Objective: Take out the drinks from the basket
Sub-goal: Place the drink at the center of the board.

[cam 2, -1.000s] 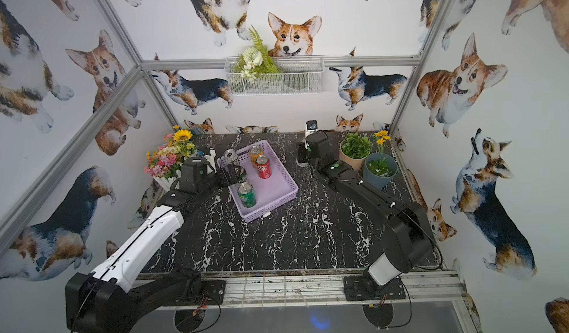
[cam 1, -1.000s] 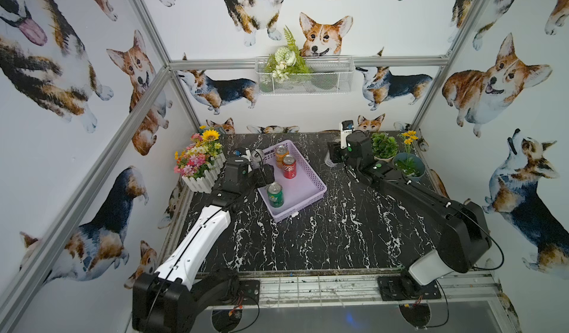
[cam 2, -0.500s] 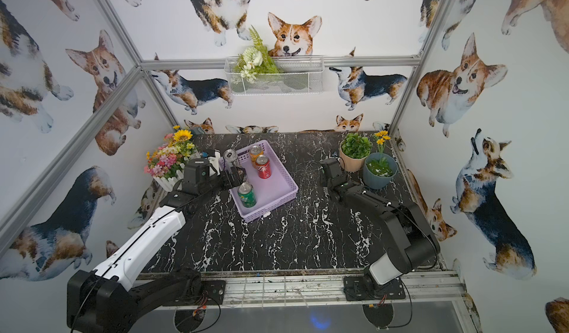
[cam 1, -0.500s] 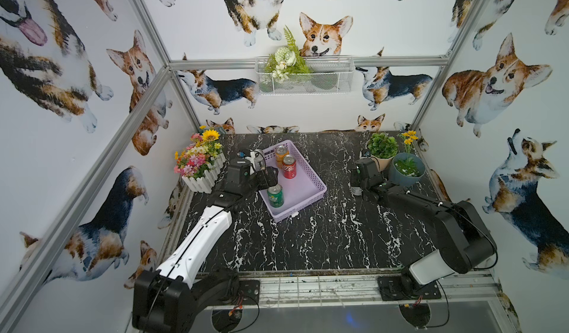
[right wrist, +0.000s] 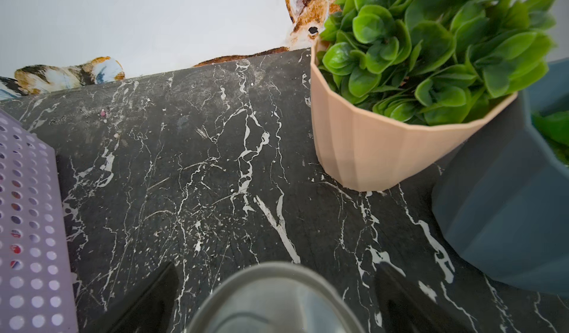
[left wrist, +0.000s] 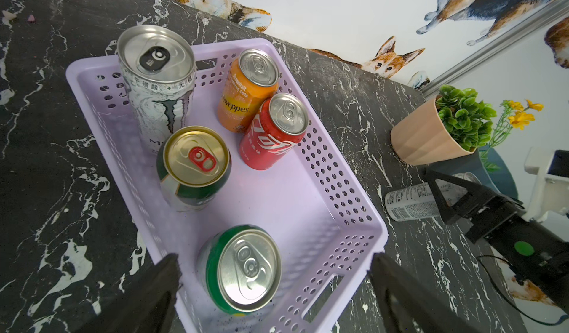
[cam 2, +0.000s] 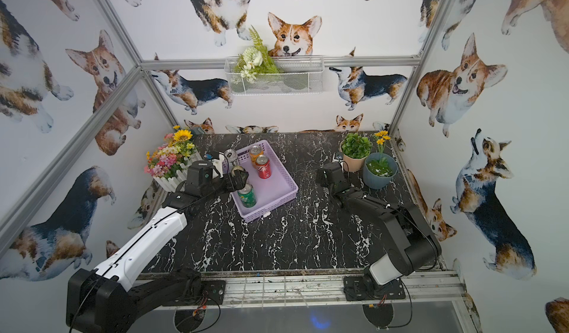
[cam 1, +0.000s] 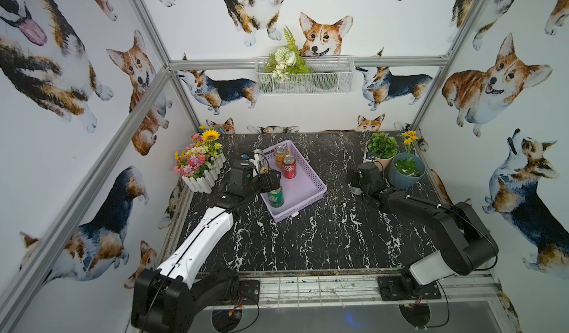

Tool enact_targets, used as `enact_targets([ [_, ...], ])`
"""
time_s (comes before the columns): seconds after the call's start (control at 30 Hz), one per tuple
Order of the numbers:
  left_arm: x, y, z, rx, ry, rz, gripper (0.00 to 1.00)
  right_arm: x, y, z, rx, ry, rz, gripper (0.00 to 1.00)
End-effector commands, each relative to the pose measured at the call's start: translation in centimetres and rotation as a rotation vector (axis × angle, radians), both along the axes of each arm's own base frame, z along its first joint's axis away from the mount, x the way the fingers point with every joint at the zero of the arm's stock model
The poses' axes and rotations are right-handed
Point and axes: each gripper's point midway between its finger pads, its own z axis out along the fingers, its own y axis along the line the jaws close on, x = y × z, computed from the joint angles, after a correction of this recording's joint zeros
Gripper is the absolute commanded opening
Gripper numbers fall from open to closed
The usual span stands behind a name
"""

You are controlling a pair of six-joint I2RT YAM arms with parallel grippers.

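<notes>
The lavender basket (left wrist: 277, 199) holds a tall silver-white can (left wrist: 157, 85), an orange can (left wrist: 249, 88), a red can (left wrist: 274, 131) and two green cans (left wrist: 195, 168) (left wrist: 243, 270), all upright. My left gripper (left wrist: 274, 260) hangs open over the near green can (cam 1: 275, 196), both fingers above the basket. Another silver-white can (left wrist: 412, 205) stands on the table by the pots. My right gripper (right wrist: 277, 270) is open around that can's top (right wrist: 271, 300), with a gap on both sides. In both top views the right gripper (cam 1: 358, 186) (cam 2: 329, 183) largely hides that can.
A peach pot (cam 1: 381, 159) and a blue-grey pot (cam 1: 406, 171) stand right behind the right gripper. A flower box with a white fence (cam 1: 201, 168) sits left of the basket (cam 1: 303, 186). A white wire basket (cam 1: 304, 76) hangs on the back wall.
The right arm carried the silver-white can from the back middle to the table beside the pots and opened its jaws. The left gripper shifted slightly over the near green can.
</notes>
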Motion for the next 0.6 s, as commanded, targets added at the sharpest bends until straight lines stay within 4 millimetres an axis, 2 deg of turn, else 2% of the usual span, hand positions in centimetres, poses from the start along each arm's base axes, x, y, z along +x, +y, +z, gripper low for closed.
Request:
enact_targets([
  [0.0, 0.0, 0.2, -0.2, 0.041, -0.003, 0.001, 1.0, 0.6, -0.4, 2.5, 0.024, -0.083, -0.037, 1.0],
  [0.1, -0.2, -0.4, -0.7, 0.079, 0.005, -0.019, 1.0, 0.5, -0.9, 5.3, 0.015, -0.149, -0.055, 1.0],
  [0.2, -0.7, -1.9, -1.6, 0.125, 0.028, -0.056, 1.0, 0.3, -1.3, 8.0, 0.023, -0.21, -0.068, 1.0],
  [0.33, -1.5, -3.6, -3.7, 0.174, 0.098, -0.093, 0.96, 0.1, -1.1, 9.8, 0.052, -0.248, -0.056, 1.0],
  [0.47, -2.1, -1.7, -5.4, 0.31, 0.157, -0.001, 0.96, 0.1, -0.9, 9.8, 0.053, -0.241, -0.046, 1.0],
  [0.57, -2.1, -0.6, -5.2, 0.337, 0.134, 0.047, 0.98, 0.0, -0.8, 9.4, 0.058, -0.236, -0.039, 1.0],
])
